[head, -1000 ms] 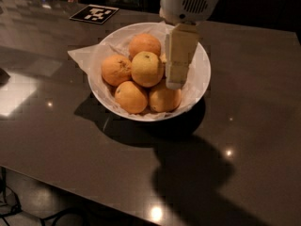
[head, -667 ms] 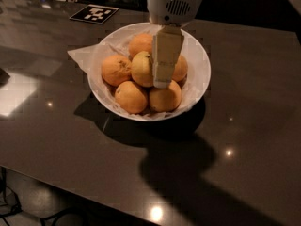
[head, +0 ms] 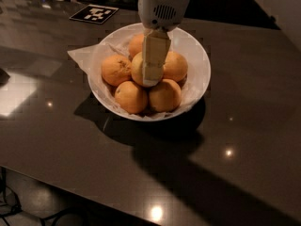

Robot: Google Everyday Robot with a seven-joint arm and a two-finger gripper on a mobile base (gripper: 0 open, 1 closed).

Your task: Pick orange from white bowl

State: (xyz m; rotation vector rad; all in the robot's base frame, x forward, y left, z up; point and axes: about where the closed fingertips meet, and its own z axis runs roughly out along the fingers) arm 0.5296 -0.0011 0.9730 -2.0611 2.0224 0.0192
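Upper middle of the frame: the white bowl on a dark glossy table, lined with crinkled white paper, one corner of it sticking out over the rim to the left, probably put there to stop the fruit from rolling on the smooth wall. Inside, six fruits heaped close together and touching one another. On top of the heap, in the centre, the orange, paler and more yellow than the others, resting on the deeper-orange fruits around it: one at the left, two at the front, one at the right, one behind. Directly over it, the gripper, hanging straight down from the rounded white wrist housing at the top edge of the frame and hiding the middle of the orange behind its pale cream lower part. A vertical approach, sensible for the fruit lying highest, with no neighbour in the way from above. Fingers spread: cannot tell from this view whether touching the orange or only in front of it. Judged as the reaching and gripping step; orange not yet lifted out of the bowl. In the upper left, a black-and-white marker tag flat on the table, apart from the bowl. Possible trouble: round skin slipping, or neighbouring fruits disturbed during lifting.
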